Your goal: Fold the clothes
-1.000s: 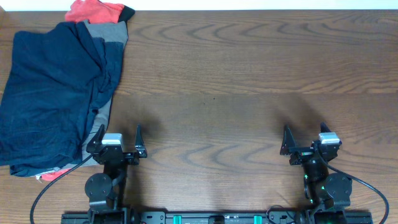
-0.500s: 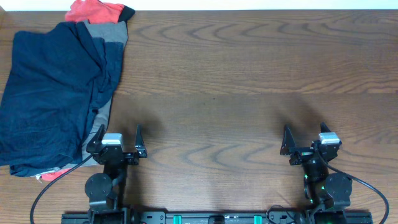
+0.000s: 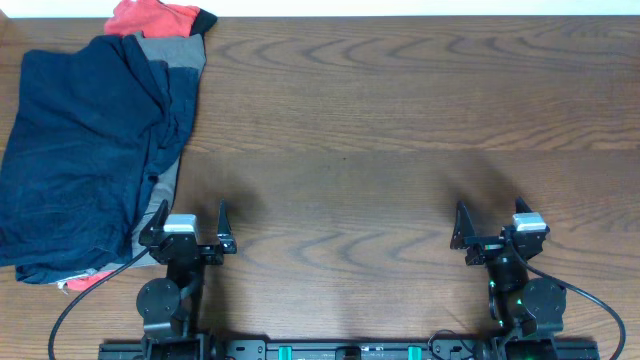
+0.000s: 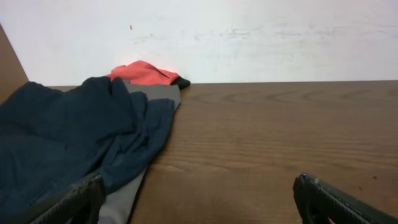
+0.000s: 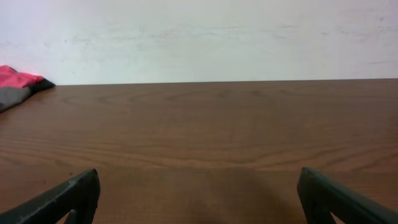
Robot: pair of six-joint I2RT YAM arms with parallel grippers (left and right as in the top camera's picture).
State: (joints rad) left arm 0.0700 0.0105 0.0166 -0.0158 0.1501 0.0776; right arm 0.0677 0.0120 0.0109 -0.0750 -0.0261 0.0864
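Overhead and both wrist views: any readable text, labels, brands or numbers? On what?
None readable in any view.
The pile of clothes shows no tag or print.
The wooden table and the white wall carry no writing.
The right arm's base shows no legible label.

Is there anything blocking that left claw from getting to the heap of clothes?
Nothing visible does. The left gripper, open, sits right by the near edge of the clothes, with no gap showing between them.
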